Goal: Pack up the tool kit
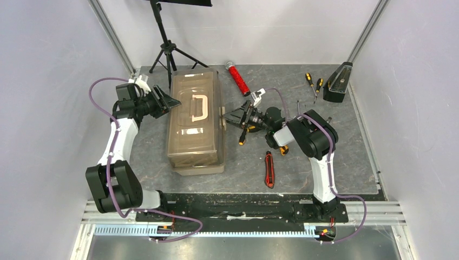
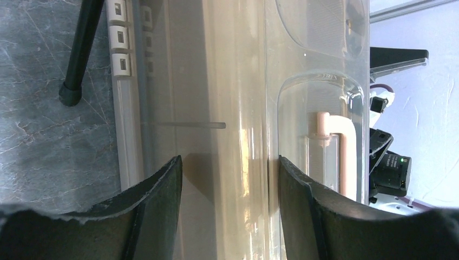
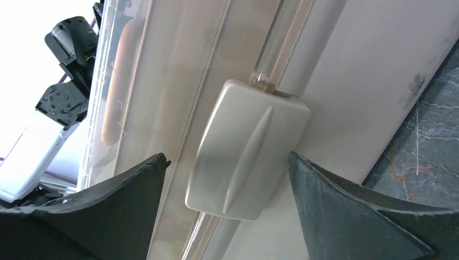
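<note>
The main risk, as I judge it, is the toolbox [image 1: 196, 122] skidding or tipping instead of opening. It sits shut on the table [image 1: 243, 176] with the tools outside it, and only the left gripper has hold of it. At its left wall the left gripper [image 1: 174, 101] has its fingers [image 2: 162, 206] closed on the box's upper edge. The wrist view shows only the box's clear side between them, so it can brace and hold. On the box's right wall the right gripper [image 1: 227, 119] has its fingers wide apart on either side of the grey latch [image 3: 246, 149], not yet pinching it. The latch is smooth and rounded, so a pull could slip off. It could also drag the light box right onto the black-orange screwdriver [image 1: 243, 136] lying just beside that wall. Both arms reach in low and level, forearms bent toward the box from opposite sides. The red knife [image 1: 269, 169] lies near the box's right front, and two more screwdrivers [image 1: 313, 84] lie well off to its right rear.
</note>
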Motion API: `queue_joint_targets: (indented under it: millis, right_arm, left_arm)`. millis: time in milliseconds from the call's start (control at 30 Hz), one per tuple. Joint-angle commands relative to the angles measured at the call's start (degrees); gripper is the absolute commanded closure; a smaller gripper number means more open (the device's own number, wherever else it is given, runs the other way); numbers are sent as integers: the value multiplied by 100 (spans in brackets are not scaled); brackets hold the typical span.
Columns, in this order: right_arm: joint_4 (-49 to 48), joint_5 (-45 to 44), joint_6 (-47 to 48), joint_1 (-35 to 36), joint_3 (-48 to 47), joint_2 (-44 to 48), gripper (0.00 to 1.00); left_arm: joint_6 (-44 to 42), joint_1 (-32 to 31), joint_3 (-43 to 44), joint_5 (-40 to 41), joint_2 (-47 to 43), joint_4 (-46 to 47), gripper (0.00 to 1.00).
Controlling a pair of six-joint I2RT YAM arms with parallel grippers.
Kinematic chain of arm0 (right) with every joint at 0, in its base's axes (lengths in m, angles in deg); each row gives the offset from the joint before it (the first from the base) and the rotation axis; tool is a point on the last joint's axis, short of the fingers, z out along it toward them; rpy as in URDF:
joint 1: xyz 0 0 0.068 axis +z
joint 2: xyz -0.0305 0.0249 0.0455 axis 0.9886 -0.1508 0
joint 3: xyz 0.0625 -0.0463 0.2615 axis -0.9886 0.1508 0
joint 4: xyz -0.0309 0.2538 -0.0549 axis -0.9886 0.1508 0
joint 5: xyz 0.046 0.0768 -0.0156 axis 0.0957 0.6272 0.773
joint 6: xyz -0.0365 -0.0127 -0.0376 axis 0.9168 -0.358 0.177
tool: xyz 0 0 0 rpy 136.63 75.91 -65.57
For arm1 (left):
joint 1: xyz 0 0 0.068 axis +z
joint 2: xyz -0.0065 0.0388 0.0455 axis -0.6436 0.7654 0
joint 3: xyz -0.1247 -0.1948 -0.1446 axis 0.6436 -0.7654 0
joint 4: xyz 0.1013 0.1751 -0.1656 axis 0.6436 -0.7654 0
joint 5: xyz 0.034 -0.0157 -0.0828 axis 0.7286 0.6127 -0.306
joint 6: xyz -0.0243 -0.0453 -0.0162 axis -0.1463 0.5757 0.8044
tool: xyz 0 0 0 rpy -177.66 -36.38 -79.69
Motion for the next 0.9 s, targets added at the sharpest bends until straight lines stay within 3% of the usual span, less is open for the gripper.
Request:
queue_joint_targets:
  millis: [0, 500, 867]
  right_arm:
    - [-986, 187, -474, 120, -285, -112, 15]
    - [-1056, 21, -578, 201, -123, -566, 16]
    - [-2006, 249, -1024, 296, -513, -575, 20]
  left_arm:
    - [-310, 42, -554, 1248, 868, -1265, 44]
    - [-341, 200, -500, 1399, 1044, -1375, 45]
    - [-352, 57, -501, 1443, 1033, -1369, 45]
